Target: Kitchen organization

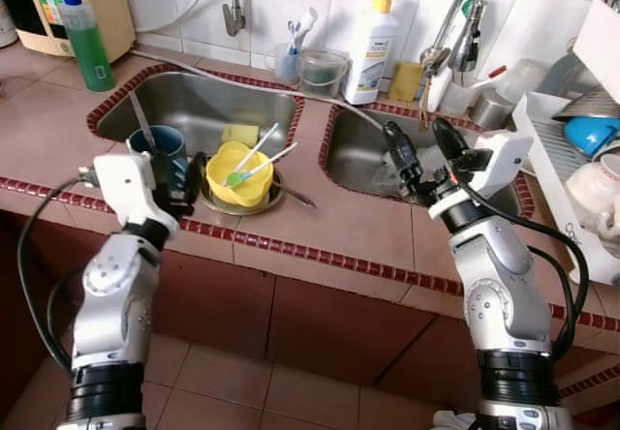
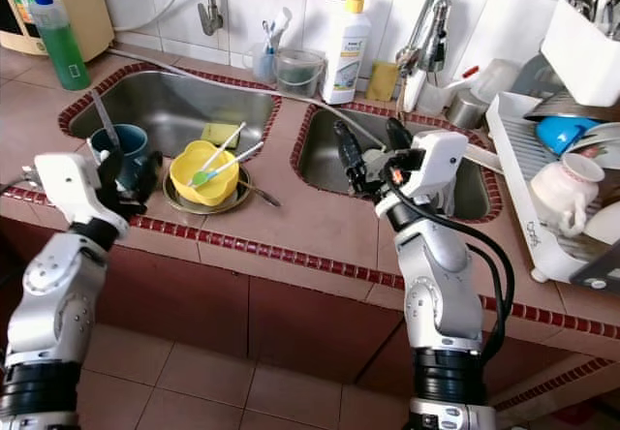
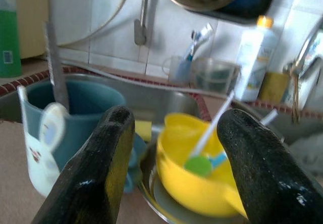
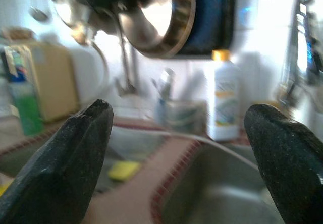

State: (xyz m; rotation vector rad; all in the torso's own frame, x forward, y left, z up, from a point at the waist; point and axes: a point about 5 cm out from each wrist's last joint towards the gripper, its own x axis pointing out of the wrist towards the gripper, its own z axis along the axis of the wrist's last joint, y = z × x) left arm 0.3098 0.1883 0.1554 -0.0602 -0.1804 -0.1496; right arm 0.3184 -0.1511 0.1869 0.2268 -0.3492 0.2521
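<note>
The two head cameras look forward and down from above the counter, taking in both sinks and the tiled wall. The left wrist camera sits low and close, facing the yellow bowl (image 3: 199,183) and blue mug (image 3: 75,118). The right wrist camera looks toward the wall, sharing the white bottle (image 4: 222,95).

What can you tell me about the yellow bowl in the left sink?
The yellow bowl looks like glossy plastic, with a wavy rim. It sits upright on a metal plate at the front of the left sink, beside a blue mug. A green-ended spoon and another pale-handled utensil lean inside it. The left gripper is next to it, fingers open, not touching.
</note>
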